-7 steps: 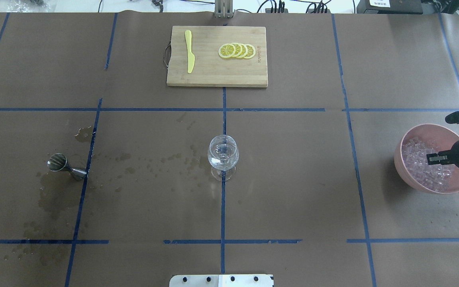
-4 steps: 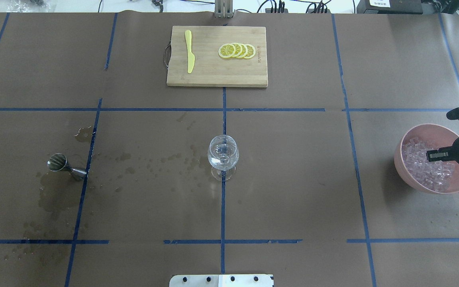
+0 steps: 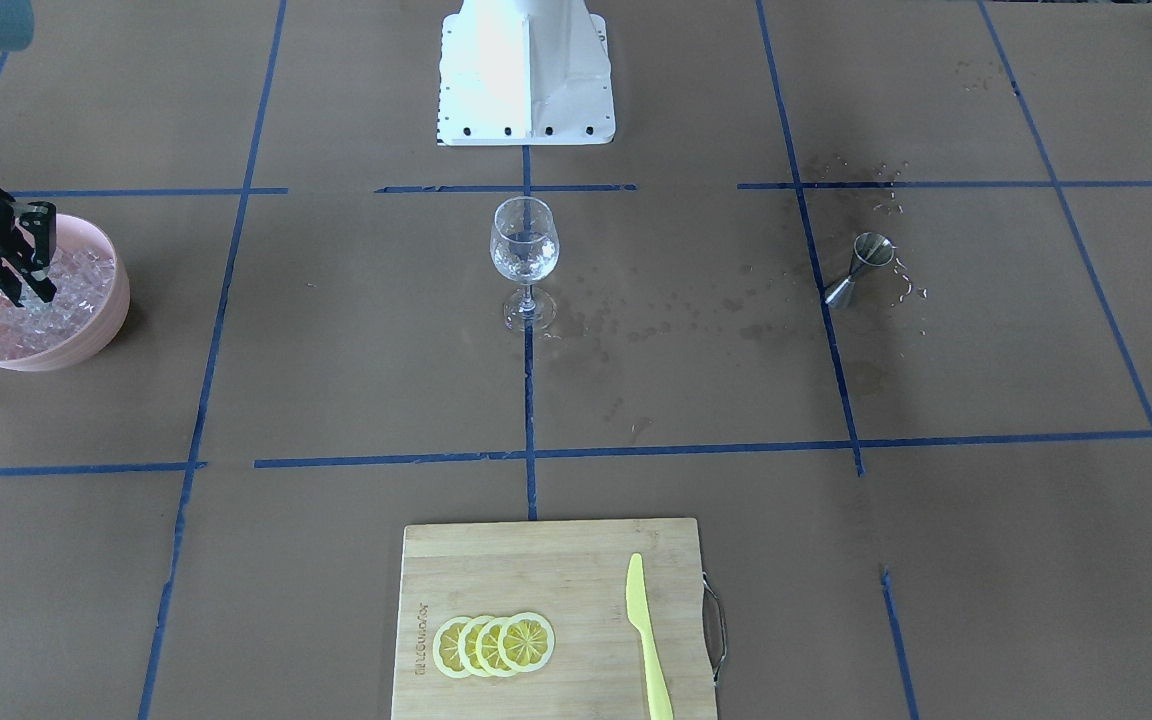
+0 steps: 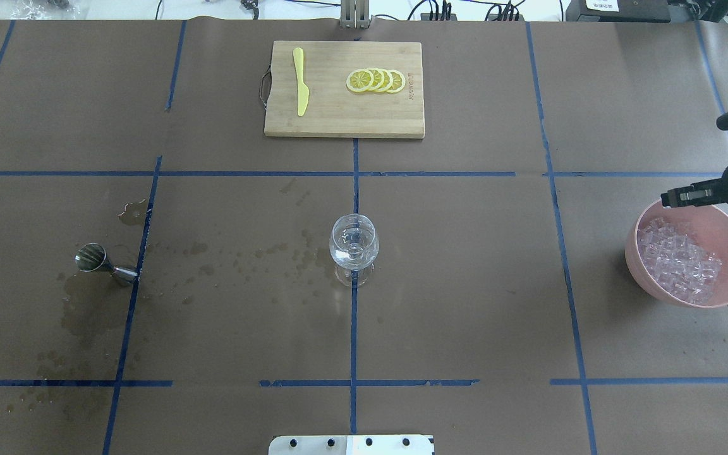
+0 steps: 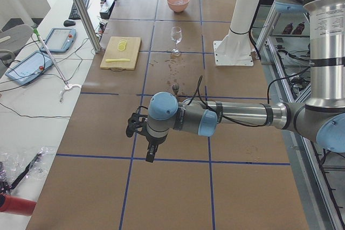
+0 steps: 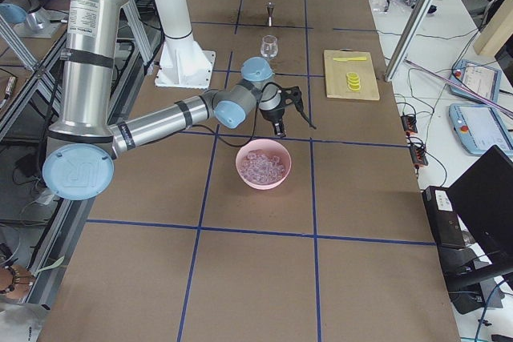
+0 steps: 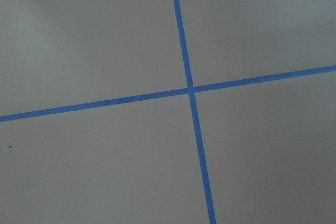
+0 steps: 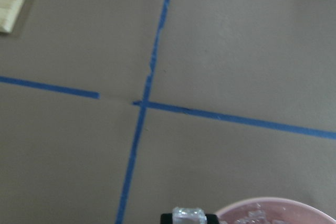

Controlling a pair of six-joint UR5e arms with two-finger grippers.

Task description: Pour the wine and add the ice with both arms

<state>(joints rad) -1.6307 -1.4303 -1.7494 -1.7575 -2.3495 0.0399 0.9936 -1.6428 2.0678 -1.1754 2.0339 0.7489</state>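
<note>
A pink bowl (image 4: 631,256) at the table's right holds the ice (image 4: 678,260), a heap of small clear cubes. My right gripper (image 4: 672,198) hangs above the bowl's far rim, shut on one ice cube (image 8: 189,214), which shows between the fingertips in the right wrist view. The front view shows the gripper (image 3: 33,290) over the bowl (image 3: 108,318). The clear wine glass (image 4: 354,243) stands at the table's centre. My left gripper (image 5: 149,154) shows only in the left side view, above bare table, and I cannot tell if it is open or shut.
A steel jigger (image 4: 95,259) stands at the left among wet stains. A wooden cutting board (image 4: 344,120) at the far middle carries lemon slices (image 4: 376,80) and a yellow knife (image 4: 301,82). The white robot base (image 3: 526,70) is at the near edge.
My right gripper has risen out of the ice heap and moved toward the bowl's far rim, with a cube in its fingers. Nothing else moved.
</note>
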